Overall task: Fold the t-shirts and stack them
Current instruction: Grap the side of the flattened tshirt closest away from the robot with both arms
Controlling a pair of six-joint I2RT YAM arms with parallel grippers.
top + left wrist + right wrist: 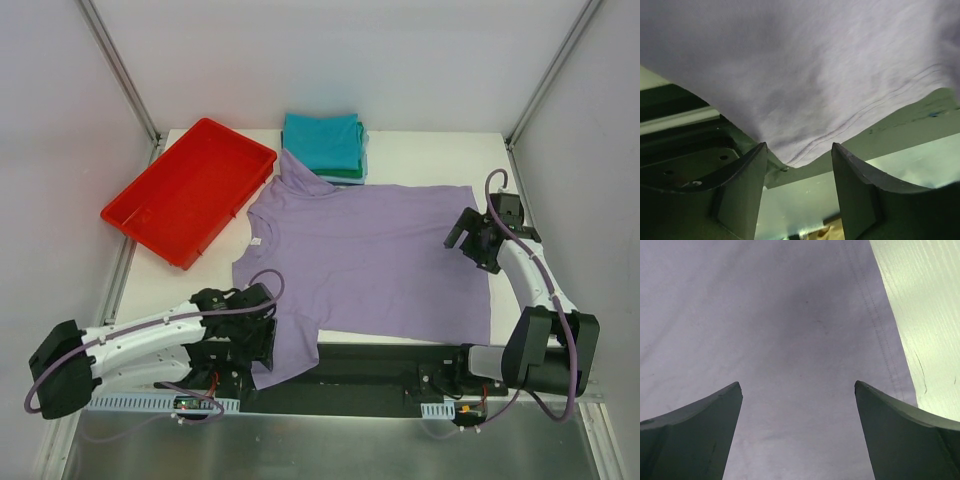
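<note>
Grip should seat both sleeve-hem layers of the lavender t-shirt (pixel 370 250) between the parted fingers of the left hand (pixel 799 152) before clamping; right hand (pixel 797 390) hovers, fingers wide apart, over the fabric.

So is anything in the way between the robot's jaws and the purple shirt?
No, nothing visible is. The left jaws sit right at the sleeve hem of the purple shirt, and the right jaws hang open over its bottom hem.
</note>
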